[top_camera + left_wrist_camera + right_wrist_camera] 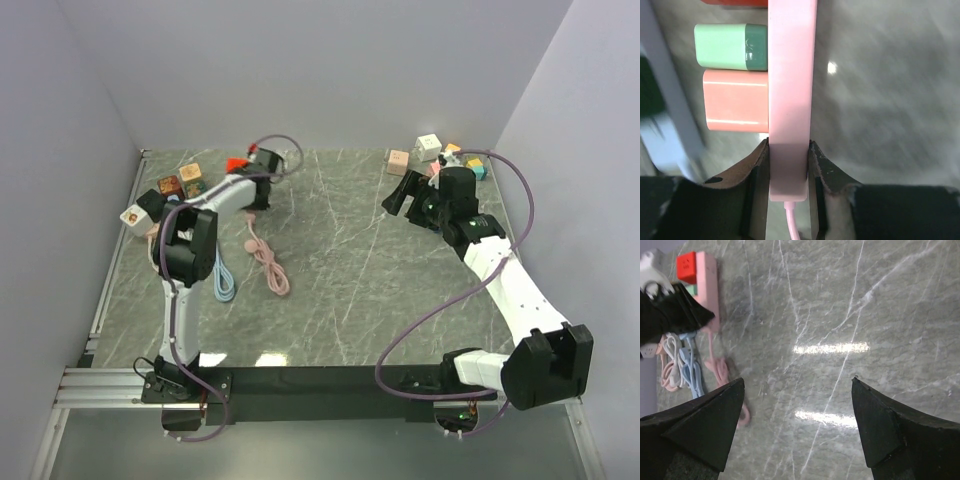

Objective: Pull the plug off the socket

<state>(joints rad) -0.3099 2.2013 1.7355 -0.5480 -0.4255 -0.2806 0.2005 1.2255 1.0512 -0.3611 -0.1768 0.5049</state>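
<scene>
Salmon plug [735, 100] seated at 9 o'clock on pink socket strip [792, 75].
Left gripper [788, 170] clamps strip — right gripper [797, 390] wide, empty.

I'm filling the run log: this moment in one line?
left gripper: shut on power strip | right gripper: open | green plug, orange plug: plugged in

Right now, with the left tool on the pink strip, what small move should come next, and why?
Probably move the right tool toward the red plug. The left tool pinches the pink socket strip at its cable end, while the right tool hangs open, far from it.
</scene>
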